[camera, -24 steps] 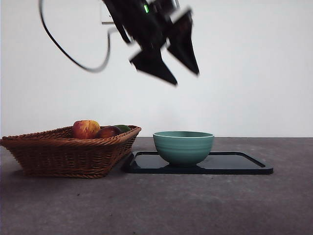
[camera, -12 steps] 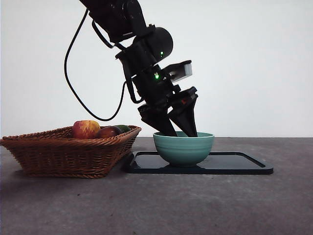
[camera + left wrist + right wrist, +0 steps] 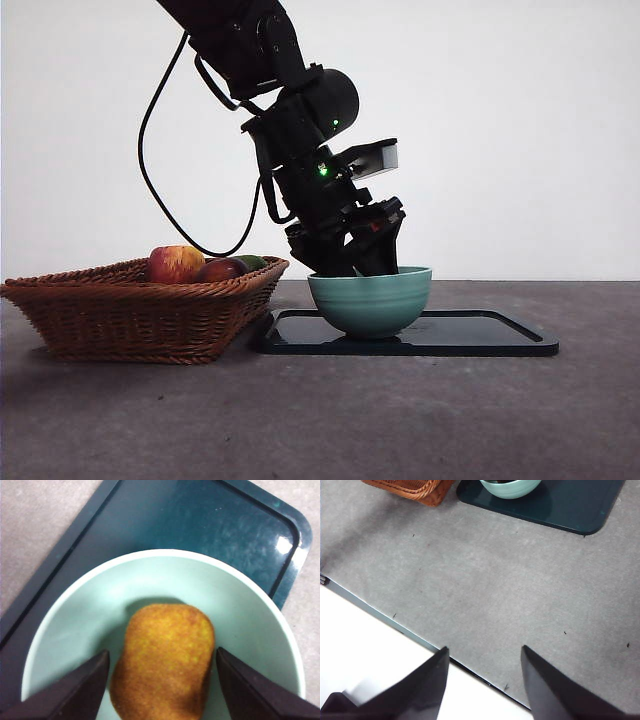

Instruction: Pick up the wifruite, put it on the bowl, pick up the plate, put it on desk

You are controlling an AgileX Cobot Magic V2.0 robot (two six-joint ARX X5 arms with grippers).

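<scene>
The wifruite (image 3: 162, 665), a tan-brown oval, lies inside the teal-green bowl (image 3: 250, 610). My left gripper (image 3: 161, 651) has a jaw against each side of it, still part open. From the front, that gripper (image 3: 355, 262) reaches down past the rim of the bowl (image 3: 370, 300), so the fruit is hidden there. The bowl stands on the plate (image 3: 480, 335), a glossy black rectangular tray, on the grey desk (image 3: 350, 420). My right gripper (image 3: 484, 649) hangs open above the desk's near edge, away from the bowl (image 3: 510, 487) and the plate (image 3: 570, 505).
A brown wicker basket (image 3: 140, 310) stands left of the plate, close to its corner, holding a red-and-yellow apple (image 3: 176, 263) and other fruit. The left arm and its cable rise above the bowl. The desk (image 3: 495, 580) ends at an edge near the right gripper.
The left gripper came down from high above into the bowl. Over the last half second it sank deeper, and the bowl shifted slightly to the left.
</scene>
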